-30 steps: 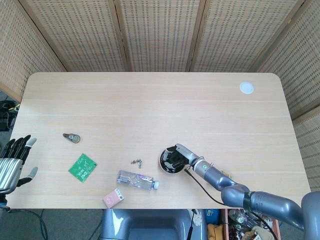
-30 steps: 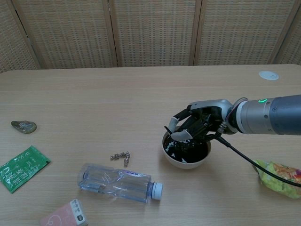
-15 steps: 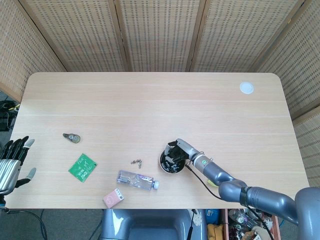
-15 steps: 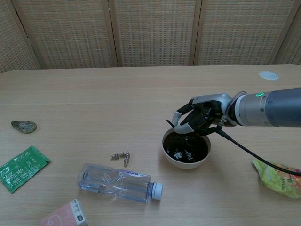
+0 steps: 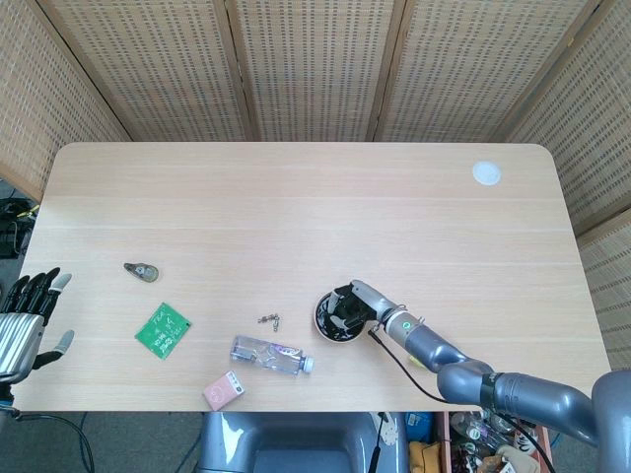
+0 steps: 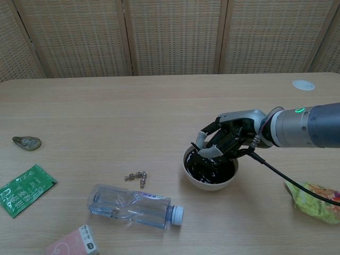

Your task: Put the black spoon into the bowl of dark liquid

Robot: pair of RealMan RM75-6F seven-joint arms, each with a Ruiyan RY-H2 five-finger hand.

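A white bowl point(image 6: 212, 183) of dark liquid point(image 6: 211, 169) stands near the table's front, right of middle; the head view shows the bowl point(image 5: 322, 317) too. My right hand point(image 6: 229, 138) hovers over its far rim, fingers curled down into it, gripping a dark piece that looks like the black spoon point(image 6: 204, 155), its end at the liquid. Dark fingers and liquid hide most of the spoon. In the head view the right hand point(image 5: 359, 302) covers the bowl's right half. My left hand point(image 5: 26, 319) hangs off the table's left edge, fingers spread, holding nothing.
A clear plastic bottle point(image 6: 133, 206) lies in front and left of the bowl, a small metal chain point(image 6: 136, 176) beside it. A green packet point(image 6: 24, 189), a pink box point(image 6: 71, 244) and a shell-like object point(image 6: 26, 142) lie left. A snack bag point(image 6: 313, 199) lies right, a white disc point(image 6: 303, 85) far right.
The right hand rose a little off the bowl half a second ago and has come back down, its fingers dipping into the bowl again. The left hand has stayed put.
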